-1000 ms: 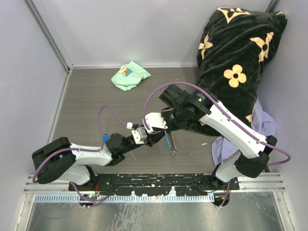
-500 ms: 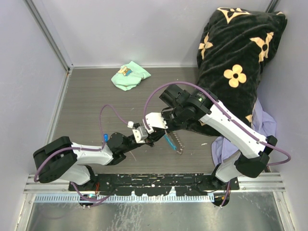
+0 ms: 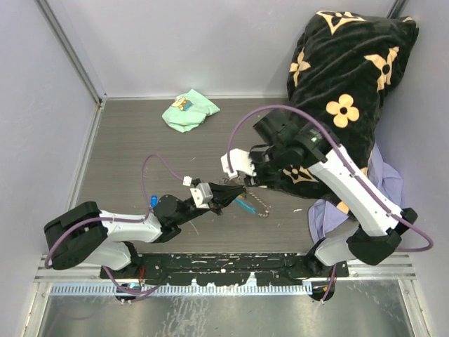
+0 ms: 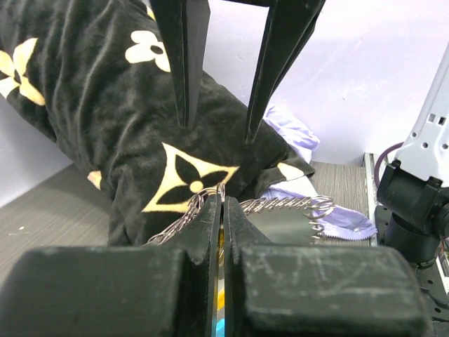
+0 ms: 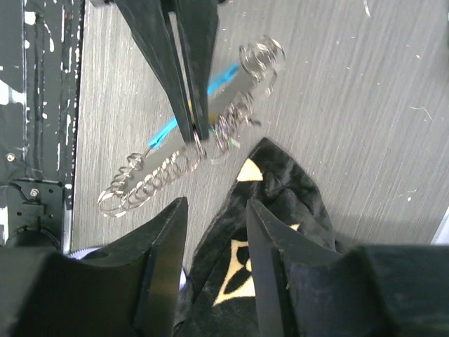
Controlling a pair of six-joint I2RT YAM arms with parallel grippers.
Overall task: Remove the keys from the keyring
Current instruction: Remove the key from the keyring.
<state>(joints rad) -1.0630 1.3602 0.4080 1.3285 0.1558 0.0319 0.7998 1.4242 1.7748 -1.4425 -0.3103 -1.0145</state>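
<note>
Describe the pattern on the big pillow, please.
The pillow is black with cream flower and four-point star motifs. It shows best in the top view.

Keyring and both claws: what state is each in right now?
keyring, pinched at its ring, chain trailing to both sides
left claw, shut on the keyring
right claw, open, holding nothing
keys, none to be seen
mint-green cloth, crumpled at the back

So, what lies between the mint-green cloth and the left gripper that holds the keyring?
Nothing. In the top view only bare grey table runs from the mint-green cloth down to the left gripper, shut on the keyring.
</note>
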